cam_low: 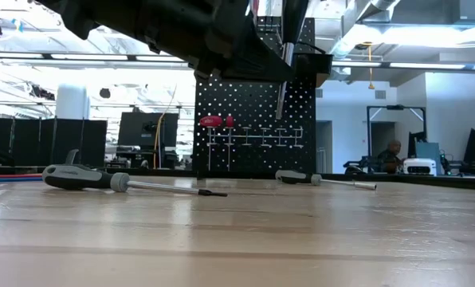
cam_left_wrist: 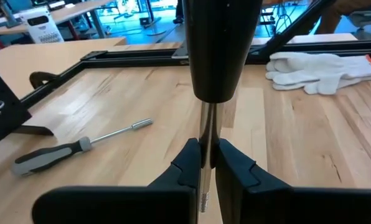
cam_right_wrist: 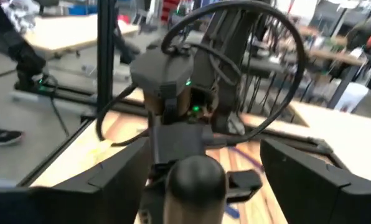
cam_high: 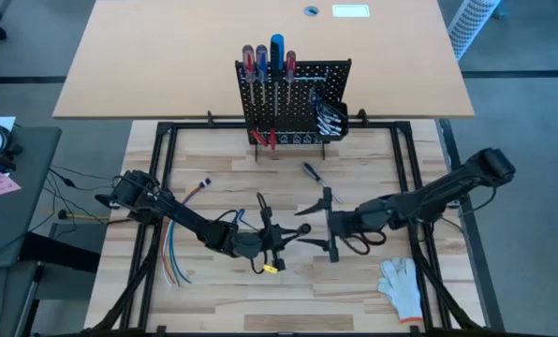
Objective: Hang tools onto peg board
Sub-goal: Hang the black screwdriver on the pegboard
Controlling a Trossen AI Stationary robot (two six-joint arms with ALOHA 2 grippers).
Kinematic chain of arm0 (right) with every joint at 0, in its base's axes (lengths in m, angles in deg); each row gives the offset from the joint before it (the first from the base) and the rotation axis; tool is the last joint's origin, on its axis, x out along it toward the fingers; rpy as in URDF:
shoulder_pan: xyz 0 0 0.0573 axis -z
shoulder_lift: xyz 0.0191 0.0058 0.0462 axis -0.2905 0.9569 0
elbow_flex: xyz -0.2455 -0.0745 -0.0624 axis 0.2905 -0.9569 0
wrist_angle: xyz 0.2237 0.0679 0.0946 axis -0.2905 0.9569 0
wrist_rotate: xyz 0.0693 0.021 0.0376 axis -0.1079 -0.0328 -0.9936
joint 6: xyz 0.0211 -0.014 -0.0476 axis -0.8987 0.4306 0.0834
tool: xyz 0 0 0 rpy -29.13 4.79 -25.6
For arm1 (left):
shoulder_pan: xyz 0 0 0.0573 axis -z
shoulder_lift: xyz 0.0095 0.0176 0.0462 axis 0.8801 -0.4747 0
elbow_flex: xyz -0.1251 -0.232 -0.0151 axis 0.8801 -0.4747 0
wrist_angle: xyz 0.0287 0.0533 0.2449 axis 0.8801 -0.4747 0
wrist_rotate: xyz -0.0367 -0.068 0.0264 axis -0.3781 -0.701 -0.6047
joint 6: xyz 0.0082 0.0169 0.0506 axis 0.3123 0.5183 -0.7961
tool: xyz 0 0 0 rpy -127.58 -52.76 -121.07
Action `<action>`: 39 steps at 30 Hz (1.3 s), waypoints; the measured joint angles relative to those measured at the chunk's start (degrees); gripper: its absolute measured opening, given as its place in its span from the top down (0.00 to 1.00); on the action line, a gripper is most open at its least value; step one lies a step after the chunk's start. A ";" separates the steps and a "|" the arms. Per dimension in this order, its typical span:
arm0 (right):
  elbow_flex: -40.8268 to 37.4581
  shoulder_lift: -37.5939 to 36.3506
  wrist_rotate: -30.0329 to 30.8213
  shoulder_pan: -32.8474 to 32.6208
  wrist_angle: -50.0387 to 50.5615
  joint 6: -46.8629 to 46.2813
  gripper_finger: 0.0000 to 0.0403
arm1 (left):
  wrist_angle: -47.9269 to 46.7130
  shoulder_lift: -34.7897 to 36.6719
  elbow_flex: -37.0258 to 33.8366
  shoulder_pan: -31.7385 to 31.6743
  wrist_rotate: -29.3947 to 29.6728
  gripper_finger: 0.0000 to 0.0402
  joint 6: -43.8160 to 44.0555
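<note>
My left gripper (cam_high: 281, 241) is at the table's middle, shut on a black-handled screwdriver (cam_left_wrist: 216, 50). My right gripper (cam_high: 330, 227) is open just to its right. Its fingers stand on either side of the handle's butt end (cam_right_wrist: 195, 177), and I see no touch. The peg board (cam_high: 293, 98) stands upright at the far edge with red- and blue-handled screwdrivers (cam_high: 268, 61) along its top, red pliers (cam_high: 265, 139) low on it, and wrenches in its bin (cam_high: 330, 117). Two more screwdrivers lie flat on the table (cam_low: 86, 177) (cam_low: 301, 177). My left gripper pinches the screwdriver's bare metal shaft (cam_left_wrist: 204, 146) between its two fingers, a little below the handle. The fingers lie across the shaft. The screwdriver is lifted clear of the table, its handle pointing up toward my right gripper.
A white glove (cam_high: 401, 285) lies at the near right and a bundle of coloured wires (cam_high: 176, 257) at the near left. A black frame (cam_high: 157, 168) borders the wooden work surface. One loose screwdriver (cam_high: 310, 173) lies between the grippers and the peg board.
</note>
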 joint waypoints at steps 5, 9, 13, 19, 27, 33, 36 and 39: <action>3.18 -1.71 6.93 -2.26 10.83 -1.15 0.31 | -0.07 0.00 0.00 0.00 0.66 0.96 0.90; 3.29 -2.30 8.99 -3.77 11.84 -2.09 0.36 | -0.11 0.00 0.00 0.00 1.55 0.96 1.04; 3.29 -2.26 8.99 -3.95 12.14 -2.09 0.45 | -0.16 0.00 0.00 -0.02 1.59 0.96 1.35; 3.29 -2.25 8.78 -3.68 12.14 -2.73 0.69 | -0.20 0.00 0.00 -0.08 1.84 0.96 1.47; 3.29 -1.65 9.01 -2.92 12.23 -4.21 0.76 | -4.15 0.12 -0.04 -0.43 2.36 0.81 3.70; 3.29 -1.43 18.52 -2.55 9.60 -3.66 0.76 | -25.31 2.29 -0.02 -1.36 2.36 0.56 14.43; 3.29 1.15 21.41 -0.19 6.03 -0.84 0.76 | -33.74 2.17 -0.72 -0.89 3.78 0.48 22.42; 3.17 5.98 22.02 3.23 -1.21 4.02 0.76 | -32.27 1.67 -3.52 0.45 5.89 0.46 27.50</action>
